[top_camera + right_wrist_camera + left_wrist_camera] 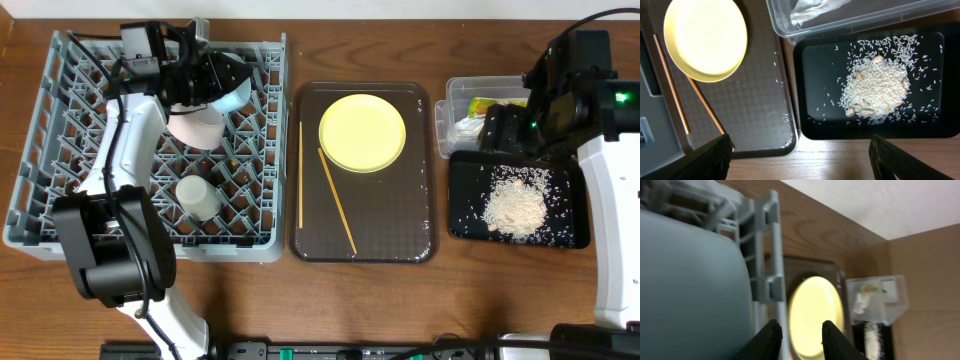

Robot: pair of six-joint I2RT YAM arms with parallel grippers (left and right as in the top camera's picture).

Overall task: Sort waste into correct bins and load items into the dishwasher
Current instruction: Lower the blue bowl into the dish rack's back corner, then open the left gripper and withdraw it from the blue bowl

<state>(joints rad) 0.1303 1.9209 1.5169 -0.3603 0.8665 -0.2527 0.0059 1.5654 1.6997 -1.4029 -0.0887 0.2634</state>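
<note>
The grey dish rack [40, 215] holds a white bowl [195, 127], a light blue bowl [236, 98] and a small white cup [198, 197]. My left gripper [220, 76] hovers over the rack's back right part, partly closed and empty [799, 336], with the blue bowl [690, 290] close at its left. The yellow plate [362, 132] and two chopsticks [337, 200] lie on the brown tray. The clear tub [462, 92] holds the wrapper [487, 103] and white paper [812, 9]. Rice [515, 207] lies in the black tray [465, 225]. My right gripper [800, 160] is wide open above them.
The dark brown serving tray [400, 245] lies between the rack and the bins, with a few rice grains on it [782, 117]. Bare wooden table runs along the front edge. The rack's wall [767, 270] stands close to my left fingers.
</note>
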